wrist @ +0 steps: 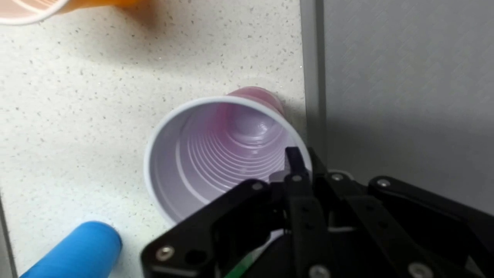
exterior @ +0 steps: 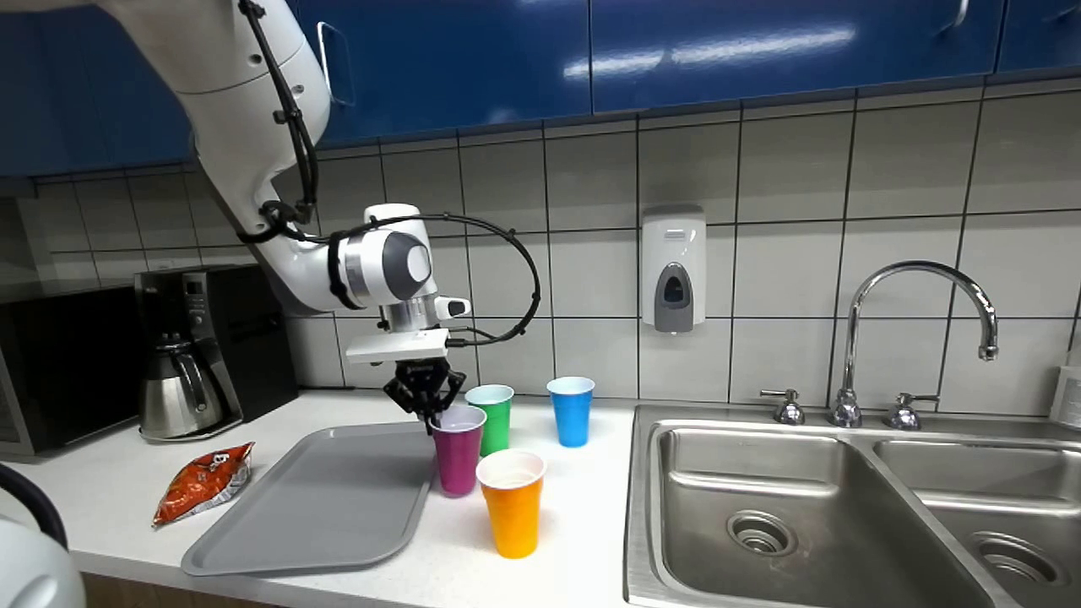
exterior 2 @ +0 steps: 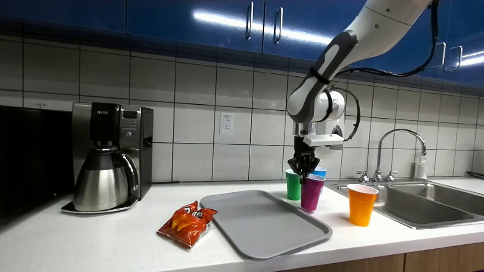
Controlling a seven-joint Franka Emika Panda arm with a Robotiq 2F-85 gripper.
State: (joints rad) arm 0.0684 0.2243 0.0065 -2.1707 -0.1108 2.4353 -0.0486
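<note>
Black two-finger gripper [wrist: 305,159] is clamped, w/ tips narrow, on rim of purple tapered plastic cup [exterior: 459,460]. Cup is prob. seated on white countertop [exterior: 583,511], just beside grey rect. plastic tray [exterior: 329,498]; gripped off-centre, it could be swung into green plastic cup [exterior: 500,425] if lifted fast.

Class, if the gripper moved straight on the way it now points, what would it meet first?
The white countertop, probably: the gripper points down, its fingers pinching the rim of the purple cup, which would go down with it. Whether the cup's base rests there is hard to tell.
</note>
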